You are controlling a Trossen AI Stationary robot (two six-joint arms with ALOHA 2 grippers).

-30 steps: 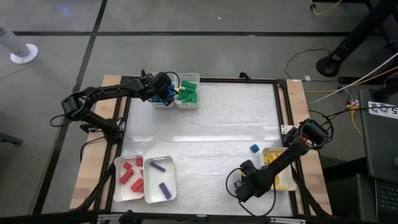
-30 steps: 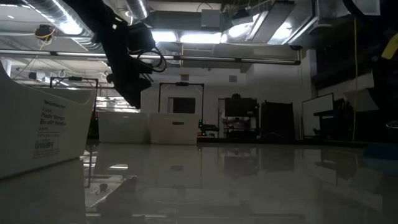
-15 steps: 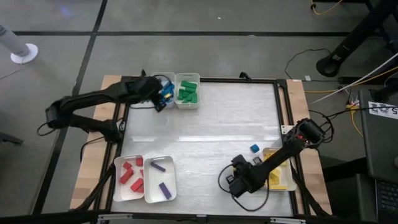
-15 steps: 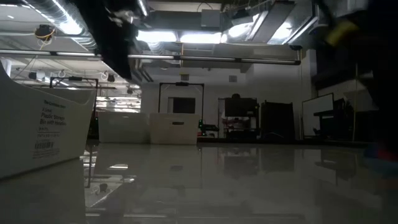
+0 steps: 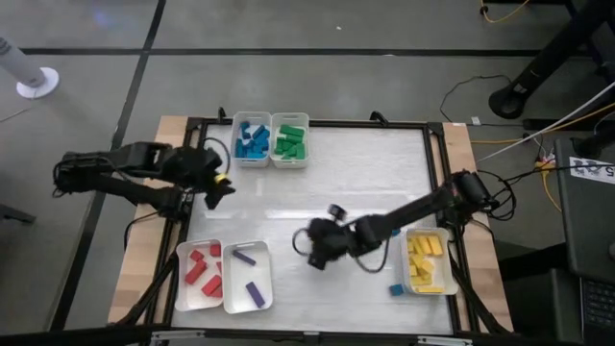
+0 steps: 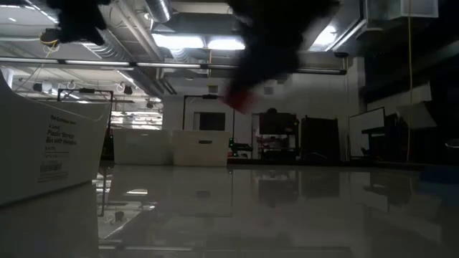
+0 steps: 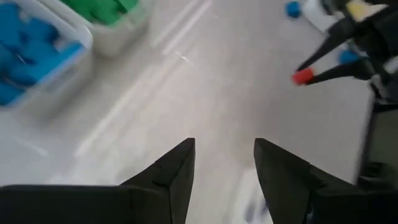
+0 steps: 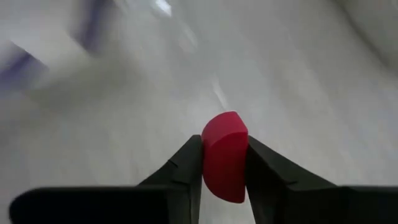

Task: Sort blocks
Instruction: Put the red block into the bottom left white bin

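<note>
Right gripper (image 8: 224, 163) clamped on a red block (image 8: 224, 155), held above the white table (image 5: 356, 183) near centre, at about 2 o'clock from the purple tray (image 5: 248, 279). Left gripper (image 7: 224, 165) empty, fingers apart, at table's 9 o'clock edge. Remaining blocks sorted into trays: blue (image 5: 252, 141), green (image 5: 289, 141), red (image 5: 203, 269), yellow (image 5: 424, 261); two blue blocks (image 5: 395, 288) loose beside yellow tray.

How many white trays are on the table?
5: the blue-block tray and green-block tray side by side at the far edge, the red-block tray and purple-block tray near-left, the yellow-block tray near-right.
</note>
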